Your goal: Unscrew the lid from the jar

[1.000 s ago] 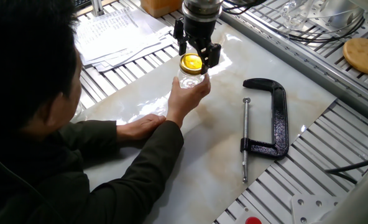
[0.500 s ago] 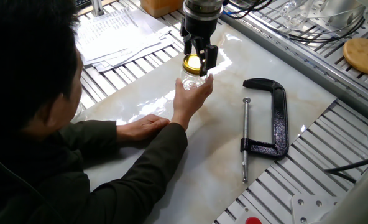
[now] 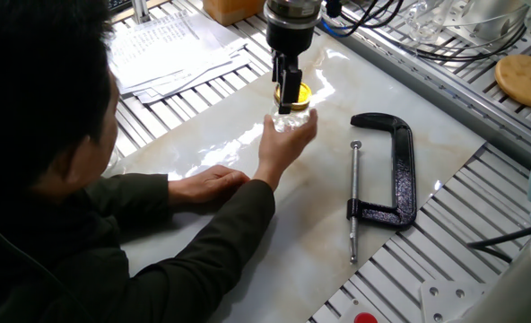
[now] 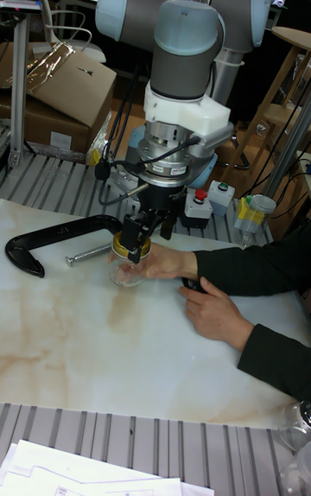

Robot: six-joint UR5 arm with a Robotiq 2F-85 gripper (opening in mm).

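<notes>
On marble bench (image 3: 248, 215): gripper (image 3: 289, 93) closed on lid (image 3: 294, 92), jar (image 3: 288, 119) steadied by hand (image 3: 283, 144); best twisted squarely, grip unbroken.

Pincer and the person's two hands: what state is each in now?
Pincer: shut on small yellow metal lid.
One hand: holding small clear glass jar.
Other hand: flat on marble table.

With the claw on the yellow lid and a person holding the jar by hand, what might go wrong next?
1. The person's hand wraps the jar just under the claw; fingers might get pinched.
2. Only that hand steadies the jar, so it may turn with the lid or slip.
3. The C-clamp lies nearby; a dropped glass jar could strike it.
</notes>
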